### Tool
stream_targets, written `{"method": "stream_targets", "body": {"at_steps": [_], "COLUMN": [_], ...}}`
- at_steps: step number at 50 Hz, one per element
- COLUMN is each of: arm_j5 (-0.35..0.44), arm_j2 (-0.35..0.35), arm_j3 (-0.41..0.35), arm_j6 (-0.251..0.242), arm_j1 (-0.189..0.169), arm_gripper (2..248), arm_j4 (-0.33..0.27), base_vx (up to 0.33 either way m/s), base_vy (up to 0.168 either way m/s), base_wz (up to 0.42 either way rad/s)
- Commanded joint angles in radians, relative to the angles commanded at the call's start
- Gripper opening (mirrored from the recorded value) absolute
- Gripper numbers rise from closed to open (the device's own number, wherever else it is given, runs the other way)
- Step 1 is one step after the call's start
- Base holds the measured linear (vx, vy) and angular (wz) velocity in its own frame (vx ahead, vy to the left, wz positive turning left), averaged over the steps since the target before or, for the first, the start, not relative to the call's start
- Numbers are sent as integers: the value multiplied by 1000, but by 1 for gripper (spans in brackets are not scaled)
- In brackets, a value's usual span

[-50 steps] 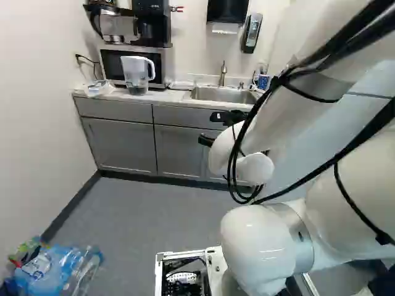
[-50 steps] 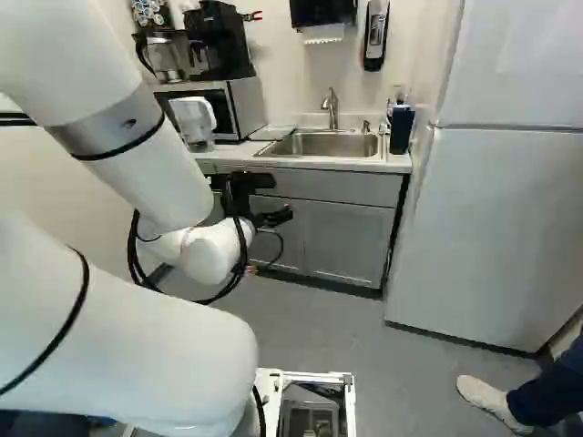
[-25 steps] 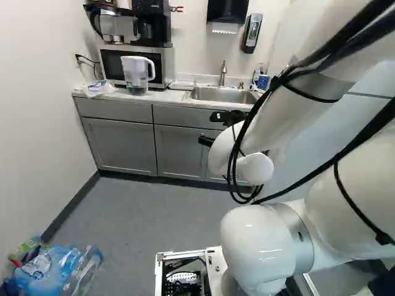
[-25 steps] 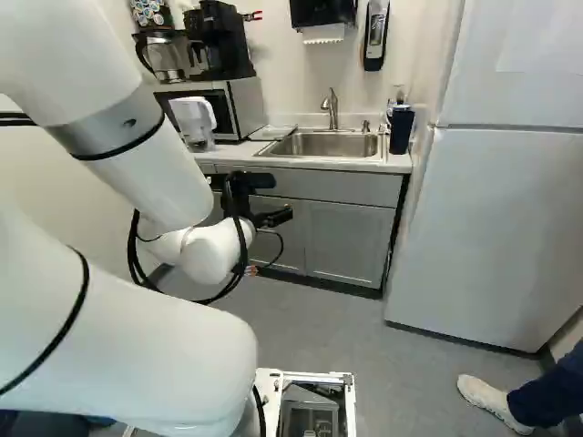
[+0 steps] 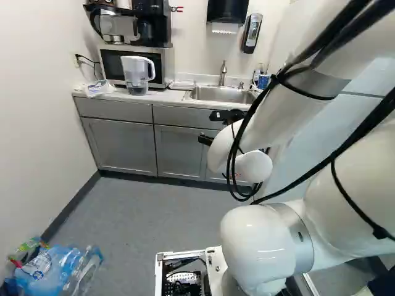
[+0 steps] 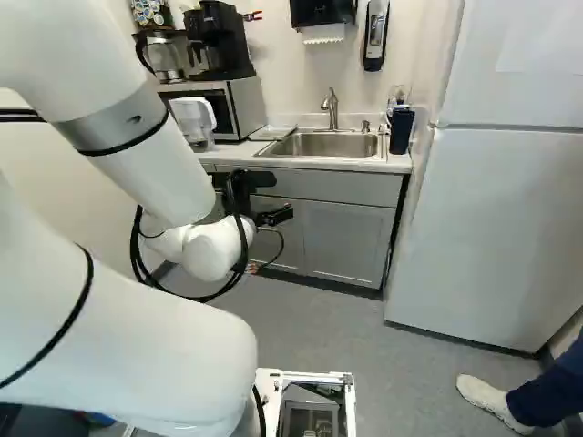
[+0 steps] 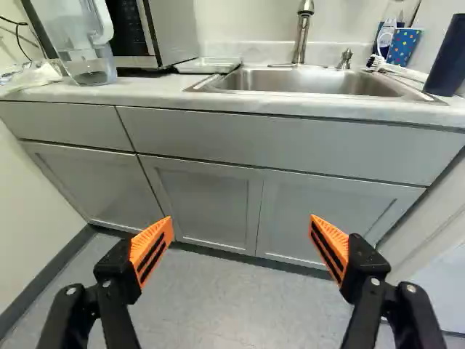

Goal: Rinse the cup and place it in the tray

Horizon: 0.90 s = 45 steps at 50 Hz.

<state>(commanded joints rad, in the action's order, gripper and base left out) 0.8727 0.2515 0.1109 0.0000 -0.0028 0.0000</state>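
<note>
The cup (image 7: 404,46) stands beside the sink (image 7: 312,81), across from the tray (image 7: 208,65); the arm (image 6: 159,173) has shifted only slightly, so rinsing likely hasn't begun. Only the wrist view clearly shows the gripper (image 7: 240,217) spread wide, with nothing between its orange pads (image 7: 154,246).

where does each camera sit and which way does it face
Left base view: on the base, behind the arm to its left, facing ahead and slightly down at the cabinets; arm right of middle.
Right base view: behind the arm to its right, facing the sink and fridge; arm left.
Wrist view: along the open end effector; its fingers show.
All three share the sink and pitcher.
</note>
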Motion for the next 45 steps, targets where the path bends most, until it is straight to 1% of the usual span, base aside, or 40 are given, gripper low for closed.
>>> {"method": "stream_targets", "body": {"at_steps": [28, 45], "arm_j5": [0, 0], "arm_j2": [22, 26], "arm_j3": [43, 82], "arm_j6": [0, 0], "arm_j1": [-12, -21], "arm_gripper": [247, 247], "arm_j4": [0, 0], "base_vx": [0, 0], "base_vy": [0, 0], "base_wz": [0, 0]}}
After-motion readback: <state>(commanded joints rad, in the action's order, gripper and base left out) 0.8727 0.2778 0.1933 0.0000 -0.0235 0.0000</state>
